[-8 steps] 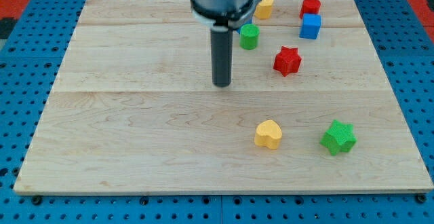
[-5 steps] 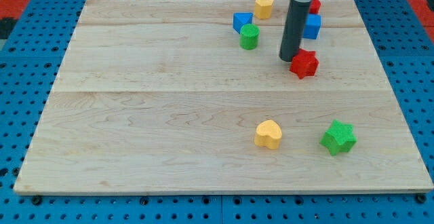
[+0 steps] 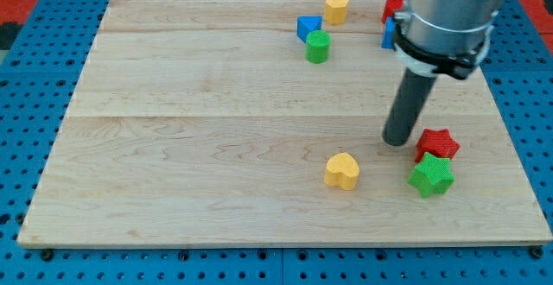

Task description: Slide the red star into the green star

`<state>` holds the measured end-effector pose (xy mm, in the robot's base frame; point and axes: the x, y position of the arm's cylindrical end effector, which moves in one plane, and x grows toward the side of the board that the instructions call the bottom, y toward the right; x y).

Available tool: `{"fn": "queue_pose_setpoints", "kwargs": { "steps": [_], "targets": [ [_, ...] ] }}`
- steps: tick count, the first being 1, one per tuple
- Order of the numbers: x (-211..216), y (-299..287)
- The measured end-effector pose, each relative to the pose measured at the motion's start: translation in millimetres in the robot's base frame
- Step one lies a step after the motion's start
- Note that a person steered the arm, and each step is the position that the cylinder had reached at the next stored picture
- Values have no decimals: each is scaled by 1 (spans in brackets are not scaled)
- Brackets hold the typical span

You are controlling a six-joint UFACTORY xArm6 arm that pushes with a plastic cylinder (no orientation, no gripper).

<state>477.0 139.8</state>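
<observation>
The red star (image 3: 437, 142) lies at the view's lower right, touching the top of the green star (image 3: 430, 176). My tip (image 3: 398, 140) stands on the board just left of the red star, close against its left side. The rod rises from it toward the view's top right and hides part of the blocks behind it.
A yellow heart (image 3: 342, 171) lies left of the green star. Near the view's top are a green cylinder (image 3: 318, 47), a blue block (image 3: 308, 28), a yellow block (image 3: 336, 8), and a red block (image 3: 393, 9) and blue block (image 3: 389, 33) partly hidden by the arm.
My tip moved right and then down the view, pushing the red star from the upper middle right down against the green star. The blue block near the green cylinder came into sight.
</observation>
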Motion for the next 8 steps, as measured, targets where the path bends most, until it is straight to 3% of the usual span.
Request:
{"fn": "queue_pose_setpoints", "kwargs": {
  "steps": [1, 2, 4, 5, 6, 7, 8],
  "targets": [
    [-18, 56],
    [-10, 101],
    [30, 35],
    [8, 39],
    [-49, 85],
    [-111, 174],
    [-181, 171]
  ]
}}
